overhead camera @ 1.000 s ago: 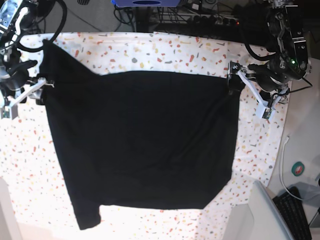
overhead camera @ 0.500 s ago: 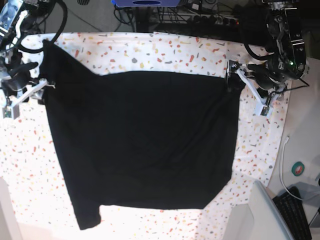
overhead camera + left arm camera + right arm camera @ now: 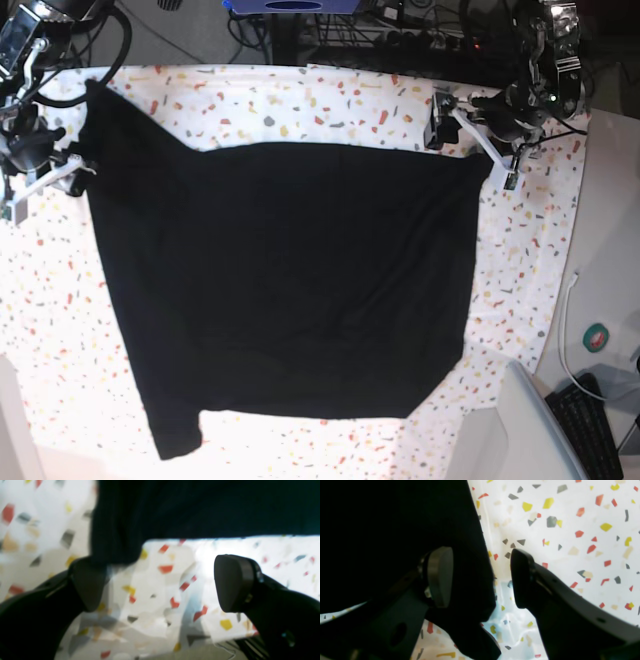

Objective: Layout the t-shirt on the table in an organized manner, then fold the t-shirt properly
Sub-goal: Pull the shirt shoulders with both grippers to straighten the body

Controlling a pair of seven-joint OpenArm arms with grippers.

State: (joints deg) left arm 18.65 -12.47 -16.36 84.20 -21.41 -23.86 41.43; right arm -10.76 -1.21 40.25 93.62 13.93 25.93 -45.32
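The black t-shirt (image 3: 290, 280) lies spread flat on the speckled table (image 3: 330, 100), plain side up; no print shows. My left gripper (image 3: 437, 106) is open just beyond the shirt's far right corner, off the cloth. In the left wrist view it (image 3: 160, 585) is open and empty over the table (image 3: 275, 547), with a shirt corner (image 3: 115, 542) by one finger. My right gripper (image 3: 76, 168) is at the shirt's left edge. In the right wrist view it (image 3: 481, 577) is open, and the shirt's edge (image 3: 470, 555) lies between the spread jaws.
The table's right edge runs close to the left arm. Beyond it lie a white cable (image 3: 568, 330), a tape roll (image 3: 598, 338), a keyboard (image 3: 590, 420) and a grey panel (image 3: 510, 430). Cables and equipment (image 3: 400, 40) lie behind the far edge.
My left gripper has moved back and away from the shirt's far right corner. My right gripper has shifted slightly toward the far side. The shirt lies still.
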